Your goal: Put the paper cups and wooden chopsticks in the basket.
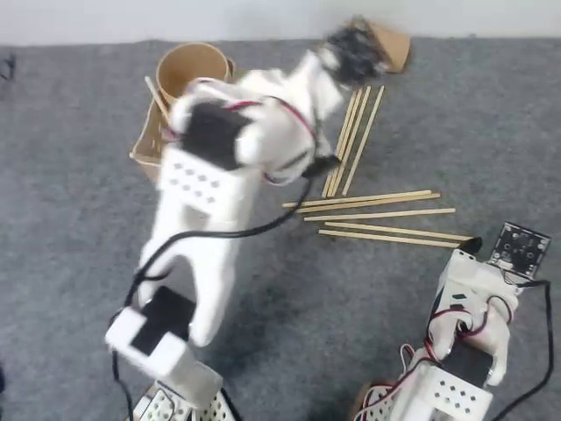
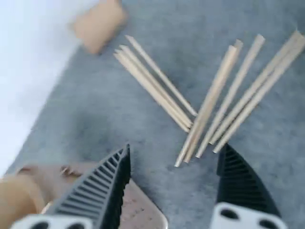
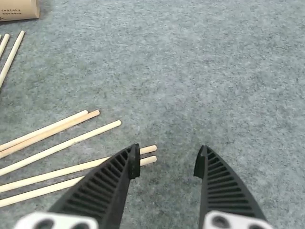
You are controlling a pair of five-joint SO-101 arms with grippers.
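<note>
The wooden chopsticks (image 1: 381, 215) lie loose on the grey worktop (image 1: 491, 132) in two fans; one runs across the table, and the far fan (image 1: 352, 132) runs away toward the back edge. The basket (image 1: 143, 147) sits at the far left with a paper cup (image 1: 193, 68) standing in it; a loose cup (image 1: 390, 39) lies on its side beyond the far fan.

The left claw (image 2: 176, 149) is spread wide and holds nothing; it hangs above the near ends of the sticks where the two fans meet, with a corner of the basket under one finger. The right claw (image 3: 169, 150) is only partly open and empty, low over the worktop, with the ends of two sticks just beside one finger.

The sticks look light, stiff and thin; they probably roll easily and sit too flat for a finger to slip beneath them. The surest hold is likely across a stick near its middle, fingers set either side and pressed down to the worktop, so it does not tip when lifted; the bunched ones may come up two at a time or scatter. The loose cup seems light and thin-walled and would crush under a hard squeeze; a gentle pinch on its rim wall looks best.
</note>
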